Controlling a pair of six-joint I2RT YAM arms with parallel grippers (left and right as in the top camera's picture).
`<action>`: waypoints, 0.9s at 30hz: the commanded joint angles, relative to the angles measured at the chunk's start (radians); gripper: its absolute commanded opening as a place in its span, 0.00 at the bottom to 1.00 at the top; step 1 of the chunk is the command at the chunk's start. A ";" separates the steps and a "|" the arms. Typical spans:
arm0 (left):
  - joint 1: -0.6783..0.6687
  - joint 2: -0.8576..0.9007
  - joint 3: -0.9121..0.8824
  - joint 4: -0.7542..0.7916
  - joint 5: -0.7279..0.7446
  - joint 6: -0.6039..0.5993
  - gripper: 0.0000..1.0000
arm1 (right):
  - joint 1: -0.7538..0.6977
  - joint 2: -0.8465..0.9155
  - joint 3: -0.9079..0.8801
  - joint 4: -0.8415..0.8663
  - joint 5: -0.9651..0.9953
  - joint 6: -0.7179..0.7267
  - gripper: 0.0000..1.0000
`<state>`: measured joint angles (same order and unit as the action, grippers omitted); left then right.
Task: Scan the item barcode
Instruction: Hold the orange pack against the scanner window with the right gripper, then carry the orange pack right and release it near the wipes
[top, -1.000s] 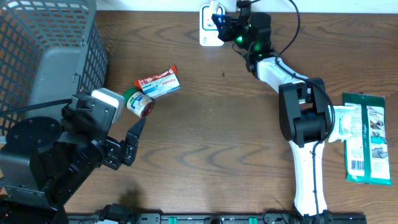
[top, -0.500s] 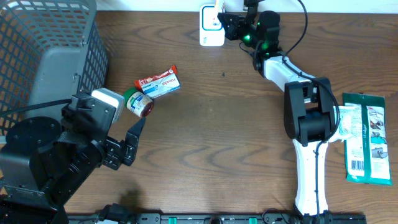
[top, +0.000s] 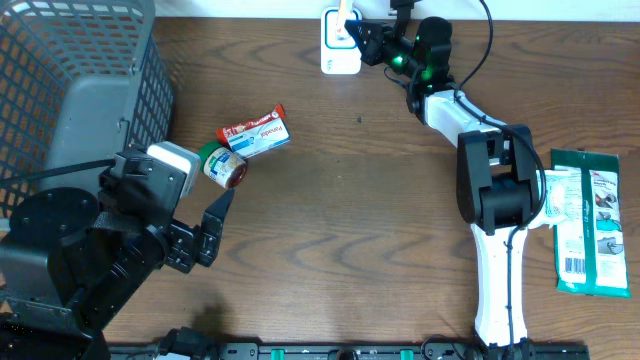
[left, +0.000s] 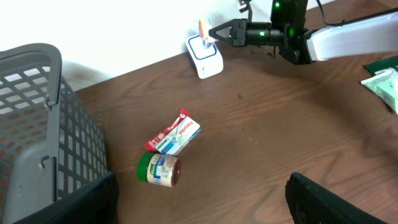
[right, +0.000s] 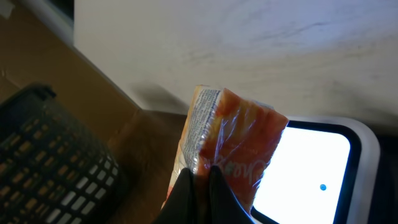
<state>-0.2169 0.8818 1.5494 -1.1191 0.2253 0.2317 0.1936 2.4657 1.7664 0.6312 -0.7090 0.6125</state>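
Note:
The item is an orange plastic packet with a white printed edge. My right gripper is shut on its lower edge and holds it upright just in front of the white scanner. From overhead, the right gripper is at the table's back edge, with the packet over the scanner. The left wrist view shows the same packet above the scanner. My left gripper stands open and empty above the table at the near left.
A green-lidded jar lies on its side beside a red and white packet, just ahead of the left gripper. A grey wire basket fills the far left. Green and white packets lie at the right edge.
The right arm has barely moved, and the orange packet still sits over the scanner. The left arm has not moved.

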 joint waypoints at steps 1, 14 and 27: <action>0.002 -0.001 0.006 0.001 -0.010 -0.005 0.86 | 0.003 0.007 0.021 0.000 -0.050 -0.080 0.01; 0.002 -0.001 0.006 0.001 -0.010 -0.005 0.86 | -0.035 -0.016 0.021 -0.023 -0.154 0.122 0.01; 0.002 -0.001 0.006 0.001 -0.010 -0.005 0.86 | -0.024 -0.339 0.021 -1.014 0.030 -0.280 0.01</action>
<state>-0.2169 0.8814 1.5494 -1.1191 0.2253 0.2317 0.1318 2.2444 1.7782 -0.2043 -0.8539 0.5594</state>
